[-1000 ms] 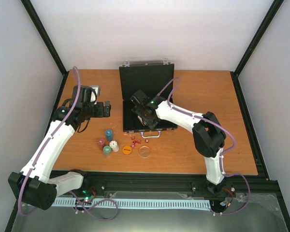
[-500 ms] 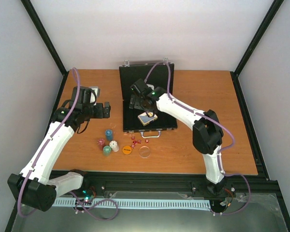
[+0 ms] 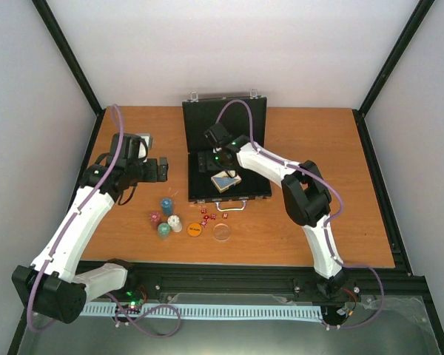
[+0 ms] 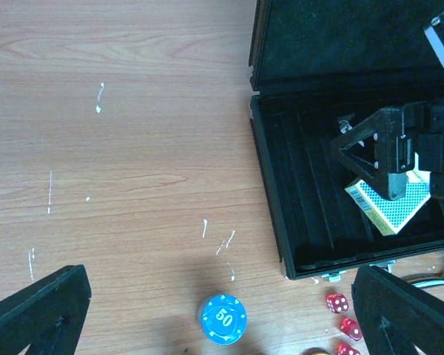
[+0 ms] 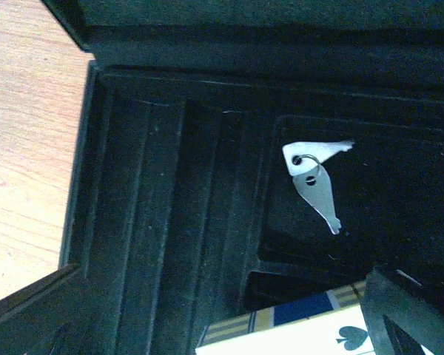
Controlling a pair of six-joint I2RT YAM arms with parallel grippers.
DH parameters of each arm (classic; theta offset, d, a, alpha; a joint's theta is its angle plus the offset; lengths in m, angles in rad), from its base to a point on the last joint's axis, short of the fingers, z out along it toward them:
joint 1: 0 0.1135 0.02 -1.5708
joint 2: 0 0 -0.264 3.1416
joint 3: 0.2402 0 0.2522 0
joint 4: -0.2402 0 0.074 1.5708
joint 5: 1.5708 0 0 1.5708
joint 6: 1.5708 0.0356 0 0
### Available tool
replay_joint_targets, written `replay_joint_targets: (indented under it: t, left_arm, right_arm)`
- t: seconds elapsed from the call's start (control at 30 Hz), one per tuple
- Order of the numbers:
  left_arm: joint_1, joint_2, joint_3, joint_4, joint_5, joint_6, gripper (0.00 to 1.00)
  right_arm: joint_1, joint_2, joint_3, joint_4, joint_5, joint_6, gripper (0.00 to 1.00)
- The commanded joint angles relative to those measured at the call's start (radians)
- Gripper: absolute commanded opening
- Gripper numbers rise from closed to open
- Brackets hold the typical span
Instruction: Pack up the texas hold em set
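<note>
The black briefcase (image 3: 246, 194) lies open at the table's middle, its lid raised at the back. A blue-yellow card deck (image 3: 226, 181) rests inside it on the black lining (image 5: 155, 222). My right gripper (image 3: 205, 161) hovers open and empty over the case's left rear part, behind the deck (image 5: 296, 333). Left of the case my left gripper (image 3: 163, 168) hangs open and empty above the bare wood, with the blue chip stack (image 4: 223, 319) below it. Blue (image 3: 166, 205), red (image 3: 155, 218), green (image 3: 163, 230) and white (image 3: 175, 222) chip stacks, an orange disc (image 3: 194, 229), a clear disc (image 3: 222, 232) and red dice (image 3: 209, 216) sit before the case.
Small silver keys (image 5: 314, 181) lie in the case's rear compartment. A small white part (image 3: 146, 138) sits on the left arm's wrist. The case's silver handle (image 3: 231, 208) points at the dice (image 4: 337, 303).
The right gripper has drawn back from the case's front toward the lid, leaving the card deck lying in the case. The left arm has stayed put.
</note>
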Motion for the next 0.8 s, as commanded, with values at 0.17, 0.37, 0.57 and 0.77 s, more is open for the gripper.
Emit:
replay_joint_targets:
  t: [0.17, 0.37, 0.57, 0.77]
  left_arm:
    - [-0.003, -0.008, -0.008, -0.014, -0.014, 0.003, 1.0]
    - [-0.003, 0.001, -0.013, -0.005, -0.012, 0.006, 1.0]
    - [-0.003, 0.007, -0.019, 0.005, -0.003, 0.011, 1.0]
    - [-0.003, 0.008, -0.032, 0.014, -0.005, 0.011, 1.0]
  right_arm:
    - [0.001, 0.012, -0.017, 0.035, -0.045, -0.097, 1.0]
    - [0.001, 0.042, -0.03, 0.032, -0.097, -0.164, 1.0]
    - [0.001, -0.056, -0.142, 0.051, -0.053, -0.186, 1.0]
    - [0.001, -0.172, -0.271, 0.057, -0.035, -0.11, 0.99]
